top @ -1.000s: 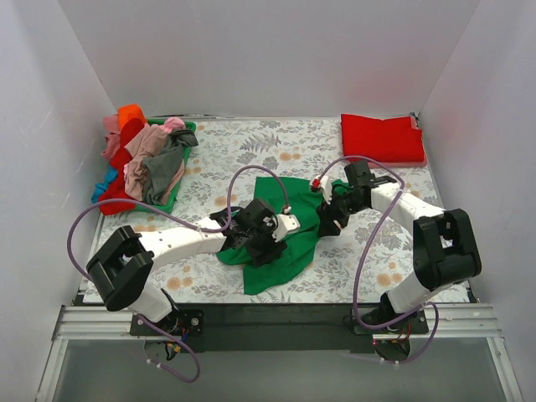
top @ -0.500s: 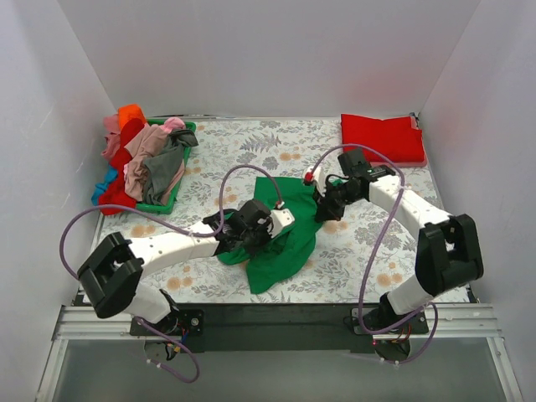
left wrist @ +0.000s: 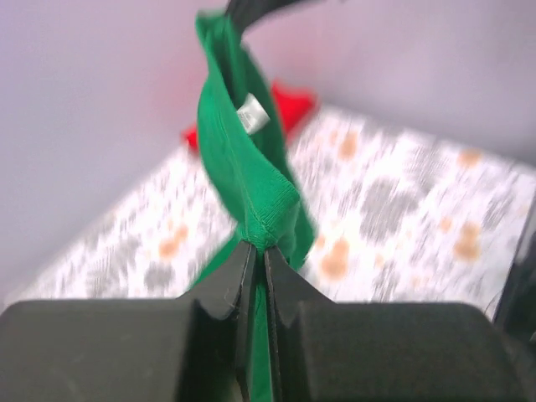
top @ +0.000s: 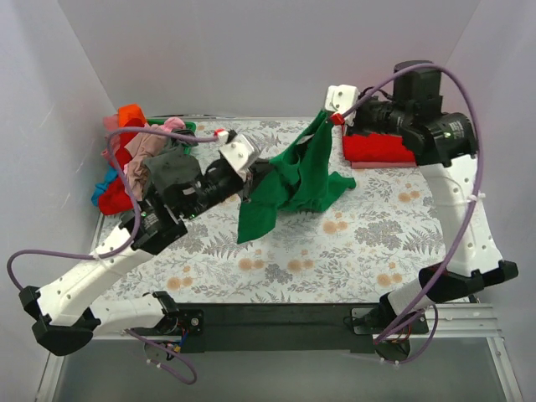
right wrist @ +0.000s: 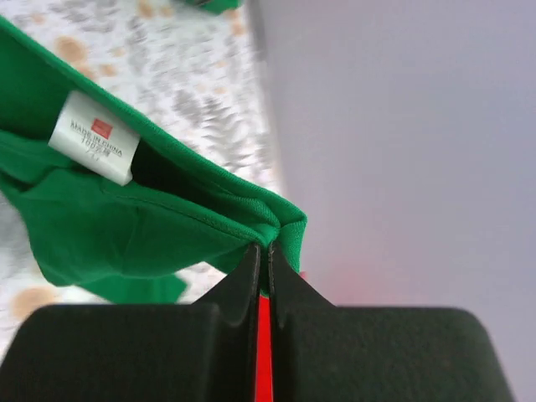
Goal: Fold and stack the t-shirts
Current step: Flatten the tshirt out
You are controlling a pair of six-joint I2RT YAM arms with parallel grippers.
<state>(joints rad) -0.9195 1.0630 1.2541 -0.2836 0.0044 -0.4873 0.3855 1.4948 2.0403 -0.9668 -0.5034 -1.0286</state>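
Observation:
A bright green t-shirt (top: 293, 180) hangs in the air above the floral cloth, stretched between both arms. My left gripper (top: 251, 173) is shut on its left end; the left wrist view has green fabric (left wrist: 247, 167) pinched between the black fingers (left wrist: 224, 280). My right gripper (top: 323, 111) is shut on the upper right corner, and the green t-shirt (right wrist: 126, 226) with its white label (right wrist: 94, 138) trails off to the left in the right wrist view. A folded red t-shirt (top: 381, 148) lies at the back right. More t-shirts (top: 138, 159) in red, orange, pink and grey are piled at the back left.
The green plastic basket (top: 172, 127) under the pile sits at the back left corner. The grey-white floral cloth (top: 335, 251) covers the table. White walls close in on three sides. Purple cables loop over both arms.
Both grippers shut on the green t-shirt and lifted it off the table, raising it up and toward the back. Both arms now stand high and extended.

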